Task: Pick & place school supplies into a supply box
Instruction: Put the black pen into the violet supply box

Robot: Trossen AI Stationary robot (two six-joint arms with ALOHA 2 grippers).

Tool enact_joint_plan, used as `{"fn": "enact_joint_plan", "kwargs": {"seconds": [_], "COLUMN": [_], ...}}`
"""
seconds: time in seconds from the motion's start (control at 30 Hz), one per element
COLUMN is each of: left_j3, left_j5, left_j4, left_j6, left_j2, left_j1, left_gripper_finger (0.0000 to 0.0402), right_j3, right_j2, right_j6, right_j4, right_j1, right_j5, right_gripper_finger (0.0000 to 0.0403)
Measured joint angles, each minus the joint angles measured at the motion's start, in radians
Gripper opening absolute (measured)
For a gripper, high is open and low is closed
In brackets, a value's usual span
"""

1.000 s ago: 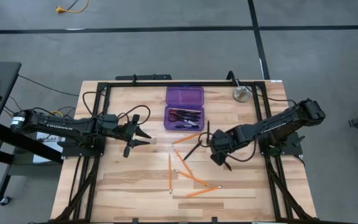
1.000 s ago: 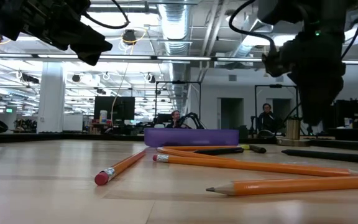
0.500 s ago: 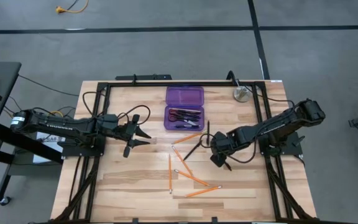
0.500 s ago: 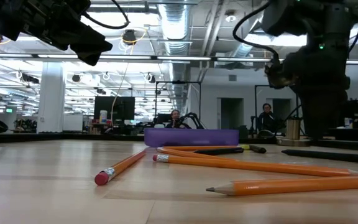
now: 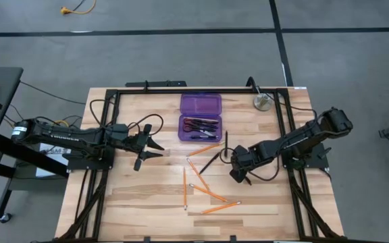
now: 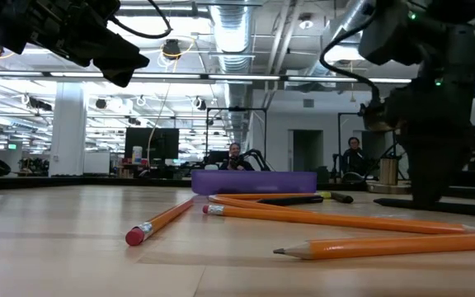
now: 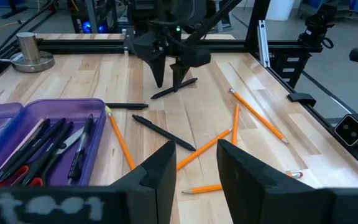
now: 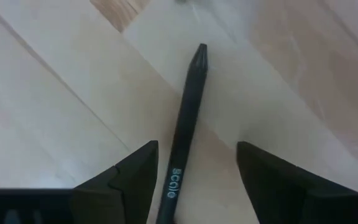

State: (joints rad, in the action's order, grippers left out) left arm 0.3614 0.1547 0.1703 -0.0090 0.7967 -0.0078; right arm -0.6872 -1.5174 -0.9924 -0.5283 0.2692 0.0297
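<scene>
black pen lies straight between the two spread fingers of my right gripper, which is down at the wooden table, its tips either side of the pen and not closed on it. in the left wrist view the same pen rests flat under those fingers. two more black pens lie on the boards just beside me, toward the purple supply box. orange pencils are scattered over the middle and near part of the table, one of them just in front of the box. the box sits open at the far middle, its lid folded back flat, with several pens and the red-handled scissors inside. a round silver disc rests at the far right corner. my left gripper hangs above the table on the left side, well apart from the supplies, fingers parted and holding nothing.
</scene>
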Motion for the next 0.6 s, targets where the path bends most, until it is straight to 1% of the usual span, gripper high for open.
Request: {"fn": "enact_joint_plan", "kwargs": {"seconds": [0.13, 0.23, 0.37, 0.47, 0.6], "left_j3": [0.000, 0.000, 0.000, 0.000, 0.000], "left_j5": [0.000, 0.000, 0.000, 0.000, -0.001], "left_j4": [0.000, 0.001, 0.000, 0.000, 0.000], "left_j6": [0.000, 0.000, 0.000, -0.002, -0.002], "left_j2": [0.000, 0.000, 0.000, 0.000, 0.000], "left_j1": [0.000, 0.000, 0.000, 0.000, 0.000], "left_gripper_finger": [0.0104, 0.0104, 0.0104, 0.0104, 0.0104], "right_j3": [-0.017, -0.053, -0.077, -0.092, -0.097], "right_j2": [-0.066, -0.107, -0.115, -0.119, -0.132], "right_j6": [0.006, 0.006, 0.001, 0.002, -0.012], "right_j4": [-0.019, -0.071, -0.107, -0.120, -0.128], "right_j1": [0.011, 0.020, 0.018, 0.011, 0.010], "right_j5": [-0.004, 0.025, 0.042, 0.032, 0.036], "right_gripper_finger": [0.0216, 0.0216, 0.0213, 0.0200, 0.0173]}}
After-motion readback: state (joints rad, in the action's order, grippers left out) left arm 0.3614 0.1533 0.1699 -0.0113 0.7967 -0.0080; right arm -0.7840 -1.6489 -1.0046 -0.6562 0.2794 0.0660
